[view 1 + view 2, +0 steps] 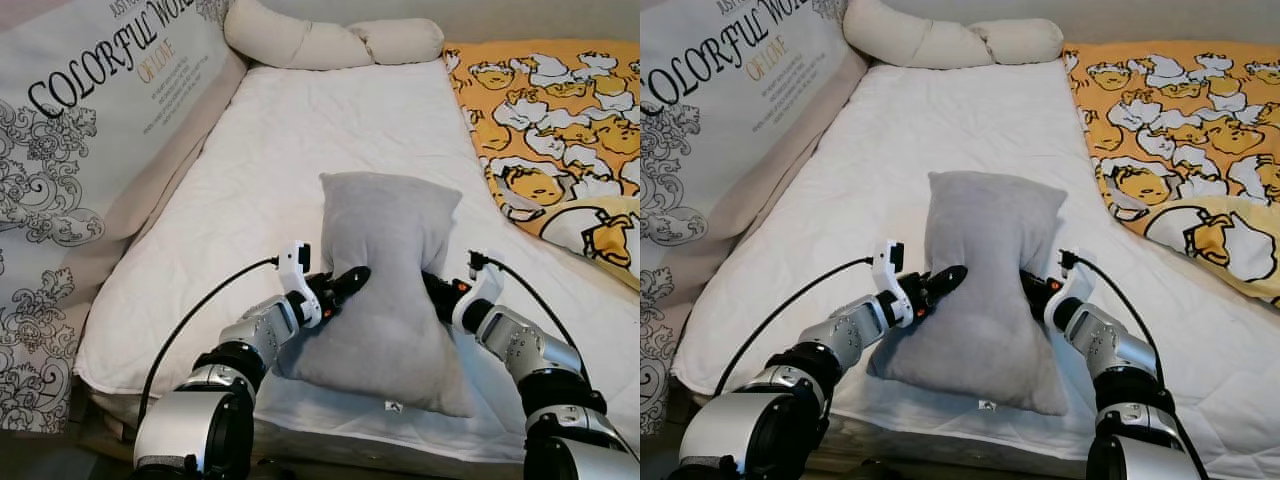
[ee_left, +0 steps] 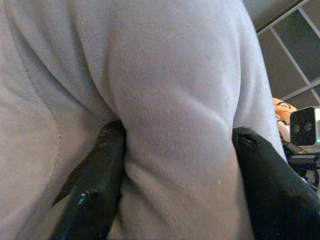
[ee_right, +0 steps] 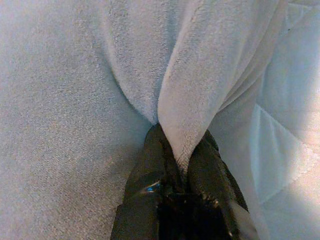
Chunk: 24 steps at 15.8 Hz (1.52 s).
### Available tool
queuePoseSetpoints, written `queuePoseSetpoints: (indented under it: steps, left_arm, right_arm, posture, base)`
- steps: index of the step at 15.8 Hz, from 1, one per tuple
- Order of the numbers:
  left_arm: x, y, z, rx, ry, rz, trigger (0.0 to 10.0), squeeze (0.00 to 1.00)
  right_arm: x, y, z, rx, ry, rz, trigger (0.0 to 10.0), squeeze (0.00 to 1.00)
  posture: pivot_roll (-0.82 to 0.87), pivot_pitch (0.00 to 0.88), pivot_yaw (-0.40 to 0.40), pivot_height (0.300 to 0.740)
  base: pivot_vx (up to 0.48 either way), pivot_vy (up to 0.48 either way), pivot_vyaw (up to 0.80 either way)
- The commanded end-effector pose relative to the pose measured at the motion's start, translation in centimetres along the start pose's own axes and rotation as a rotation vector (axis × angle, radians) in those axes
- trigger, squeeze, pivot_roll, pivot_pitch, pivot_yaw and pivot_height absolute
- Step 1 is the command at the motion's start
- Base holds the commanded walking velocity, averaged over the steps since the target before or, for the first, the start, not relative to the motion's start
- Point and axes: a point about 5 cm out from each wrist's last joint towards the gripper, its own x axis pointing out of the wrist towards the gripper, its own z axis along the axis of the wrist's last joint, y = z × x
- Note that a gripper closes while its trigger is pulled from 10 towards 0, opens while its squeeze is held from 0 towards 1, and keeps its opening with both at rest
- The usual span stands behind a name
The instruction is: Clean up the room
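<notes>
A grey pillow (image 1: pixel 385 290) is pinched from both sides above a white mattress (image 1: pixel 300 150). A thick fold is clamped between the left gripper (image 2: pixel 175 165) fingers; a thin edge is squeezed inside the right gripper (image 3: pixel 182 160).

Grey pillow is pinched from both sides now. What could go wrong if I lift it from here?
1. The right gripper holds only a thin fold of the grey pillow, so the plush fabric may slip free under load.
2. The left gripper squeezes a thicker bulge with its jaws spread wide; that soft stuffing could squirm out.
3. The pillow's near end rests on the white mattress cover at the bed edge, so it might drag the cover or drop to the floor.
</notes>
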Motion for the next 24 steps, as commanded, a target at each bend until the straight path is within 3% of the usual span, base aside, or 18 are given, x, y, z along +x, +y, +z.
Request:
queuePoseSetpoints:
  steps: [1,4,7,10,13,17,19,22,23,24]
  left_arm:
    - [0.3,-0.2,-1.2,-0.014,0.054,0.012,0.0,0.00]
    - [0.3,-0.3,-0.8,0.024,0.035,0.011,0.0,0.00]
    - [0.5,-0.8,0.4,0.149,0.018,-0.027,0.0,0.00]
    - [0.8,-1.5,1.6,0.185,0.003,-0.059,0.0,0.00]
    - [0.9,-2.1,2.5,0.292,0.004,-0.079,0.0,0.00]
    - [0.7,-3.1,4.7,0.355,-0.072,-0.098,0.0,0.00]
    - [0.0,-3.9,6.5,0.418,-0.141,-0.088,0.0,0.00]
    - [-3.1,-5.3,9.7,0.646,-0.288,0.023,0.0,0.00]
    - [-3.5,-5.6,9.9,0.657,-0.308,0.031,0.0,0.00]
    - [-4.1,-5.9,10.2,0.682,-0.336,0.078,9.6,0.00]
  right_arm:
    - [0.6,1.3,-0.6,0.007,0.012,0.049,0.0,0.00]
    - [0.5,1.7,-1.0,0.026,-0.002,0.061,0.0,0.00]
    - [0.3,2.6,-0.8,0.032,-0.034,0.091,0.0,0.00]
    - [-0.2,3.6,0.2,0.045,-0.098,0.114,0.0,0.00]
    - [-0.6,5.3,1.2,0.034,-0.150,0.139,0.0,0.00]
    - [-0.8,7.1,2.7,0.014,-0.204,0.167,0.0,0.00]
    - [-1.2,8.4,3.5,-0.053,-0.243,0.164,0.0,0.00]
    - [-2.3,11.0,4.5,-0.076,-0.335,0.200,0.0,0.00]
    - [-2.5,11.3,4.4,-0.083,-0.342,0.202,0.0,0.00]
    - [-2.8,11.8,4.4,-0.105,-0.353,0.206,0.0,0.00]
  posture:
    - [-0.10,0.000,0.112,0.740]
    - [-0.09,0.000,0.114,0.740]
    - [-0.08,0.000,0.113,0.740]
    - [-0.07,0.000,0.111,0.740]
    - [-0.08,0.000,0.112,0.740]
    - [-0.07,0.000,0.099,0.740]
    - [-0.05,0.000,0.086,0.740]
    - [-0.02,0.000,0.070,0.740]
    - [-0.02,0.000,0.071,0.740]
    - [-0.02,0.000,0.080,0.740]
  base:
    - [0.000,0.000,0.00]
    - [0.000,0.000,0.00]
    - [0.000,0.000,0.00]
    - [0.000,0.000,0.00]
    - [0.000,0.000,0.00]
    - [0.000,0.000,0.00]
    - [0.000,0.000,0.00]
    - [0.000,0.000,0.00]
    - [0.000,0.000,0.00]
    - [0.000,0.000,0.00]
